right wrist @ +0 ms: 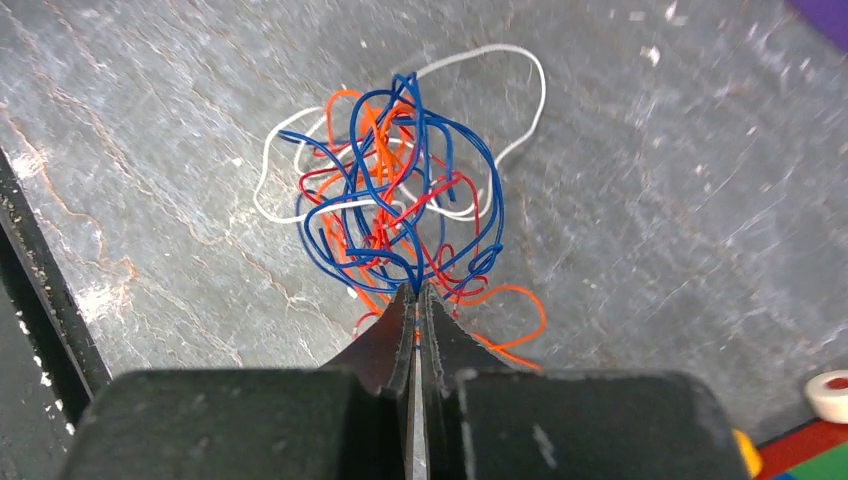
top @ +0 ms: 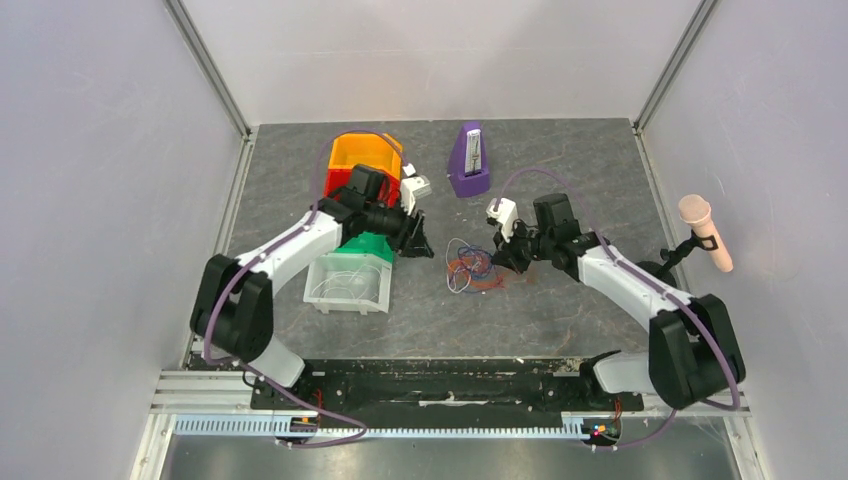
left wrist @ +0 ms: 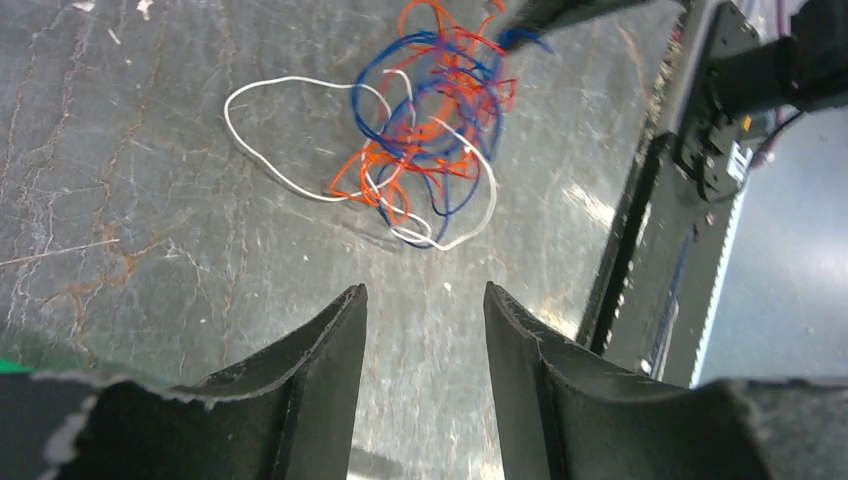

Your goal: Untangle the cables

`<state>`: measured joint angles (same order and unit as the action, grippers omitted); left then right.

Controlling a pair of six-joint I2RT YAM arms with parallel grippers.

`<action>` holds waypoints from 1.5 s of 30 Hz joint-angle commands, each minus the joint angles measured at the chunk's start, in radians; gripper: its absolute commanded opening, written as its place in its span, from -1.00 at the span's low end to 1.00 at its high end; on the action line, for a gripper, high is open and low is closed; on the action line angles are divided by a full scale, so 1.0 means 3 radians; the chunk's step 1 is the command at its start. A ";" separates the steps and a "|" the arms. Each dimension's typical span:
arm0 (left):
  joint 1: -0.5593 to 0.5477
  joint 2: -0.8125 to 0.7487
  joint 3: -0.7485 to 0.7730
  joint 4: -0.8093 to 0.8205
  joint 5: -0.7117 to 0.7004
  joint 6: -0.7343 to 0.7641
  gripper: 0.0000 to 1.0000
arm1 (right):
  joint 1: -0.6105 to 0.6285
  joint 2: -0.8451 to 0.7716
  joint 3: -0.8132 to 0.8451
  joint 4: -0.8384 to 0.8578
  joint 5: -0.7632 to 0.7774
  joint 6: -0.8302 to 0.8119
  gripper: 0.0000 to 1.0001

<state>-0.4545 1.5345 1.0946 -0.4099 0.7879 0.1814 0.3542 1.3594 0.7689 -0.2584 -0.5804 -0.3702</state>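
Cables [top: 470, 268] sit as a loose knot of blue, orange, red and white strands near the middle of the grey bench [top: 560, 310], between the two arms. One white loop trails out of the knot and lies flat on the bench.

At the knot's right edge, the right gripper [right wrist: 415, 292] has its jaws clenched tight on a few strands, mostly blue with some red, where they gather at the tips. The rest of the tangle fans out beyond the tips. The knot is mostly resting on the bench, with the gripped strands raised off it.

On the other side, the left gripper [left wrist: 425, 290] hovers with its jaws released, a clear gap between them and nothing inside. It points towards the knot but stays apart from it, with bare bench in between.

Behind the left arm stands a stack of orange, red and green bins [top: 365, 155], and a clear tub [top: 350, 283] sits just in front of them. A purple metronome [top: 469, 160] stands upright at the back of the bench. A pink microphone [top: 706, 232] on a black stand is at the right edge.
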 commanded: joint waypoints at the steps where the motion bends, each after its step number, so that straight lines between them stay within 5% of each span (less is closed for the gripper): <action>1: -0.0070 0.0346 0.0131 0.0641 -0.0332 -0.0564 0.08 | 0.0085 -0.0296 -0.0114 0.0188 -0.0124 -0.0251 -1.00; 9: -0.0188 0.0474 0.0032 0.1213 0.0406 -0.0621 0.34 | 0.0169 -0.0489 -0.0129 0.0130 -0.0100 -0.0290 -1.00; 14: -0.0315 0.0493 -0.0023 0.1221 0.0223 -0.0065 0.16 | 0.0229 -0.0539 -0.0129 0.0116 -0.0106 -0.0321 -1.00; 29: -0.0410 0.0933 0.0098 0.1233 0.0194 0.0200 -0.02 | 0.0312 -0.0582 -0.0124 0.0091 -0.0024 -0.0309 -1.00; 36: -0.0395 0.0689 0.0022 0.0995 0.0237 0.0369 -0.87 | 0.0274 -0.0599 -0.0150 -0.0048 0.0246 -0.0315 -1.00; 38: -0.0378 0.0580 -0.0040 0.0880 0.0227 0.0463 -0.95 | 0.0226 -0.0562 -0.0185 -0.0063 0.0302 -0.0218 -0.99; 42: -0.0377 0.0566 -0.0051 0.0876 0.0171 0.0382 -0.87 | 0.0193 -0.0346 -0.0121 -0.0066 0.0170 0.0157 -0.46; 45: -0.0379 0.0693 0.0048 0.1036 0.0055 0.0111 -0.25 | 0.0188 -0.0267 -0.0130 0.0072 0.0167 0.0380 0.06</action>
<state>-0.5690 1.7313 1.0798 -0.1352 0.8360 0.2535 0.4137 1.2503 0.7231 -0.2817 -0.5220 -0.3683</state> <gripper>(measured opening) 0.211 0.420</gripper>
